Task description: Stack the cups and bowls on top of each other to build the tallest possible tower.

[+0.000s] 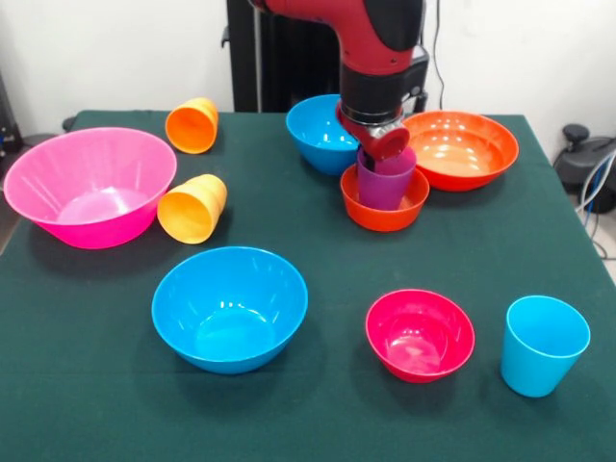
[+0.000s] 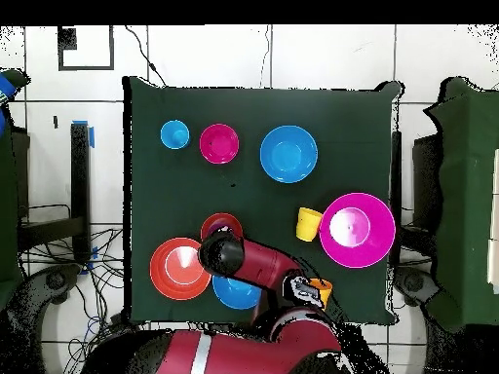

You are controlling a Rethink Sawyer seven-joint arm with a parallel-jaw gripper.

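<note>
The translucent purple cup [image 1: 385, 180] stands upright inside the small orange bowl [image 1: 385, 206], far right of centre. My gripper [image 1: 383, 146] hangs straight down right at the cup's rim. In the overhead view the arm [image 2: 224, 255] covers the gripper and cup, and only the small orange bowl's rim [image 2: 220, 220] shows. Behind are a blue bowl [image 1: 322, 133] and the wide orange-red bowl [image 1: 460, 149]. A second blue bowl [image 1: 229, 308], the small magenta bowl [image 1: 420, 334] and the upright light blue cup [image 1: 543, 345] stand near the front.
The large pink bowl [image 1: 89, 186] sits at the left. An orange cup [image 1: 192, 124] and a yellow-orange cup [image 1: 192, 208] lie on their sides next to it. The dark green table cloth [image 1: 87, 404] reaches the front edge.
</note>
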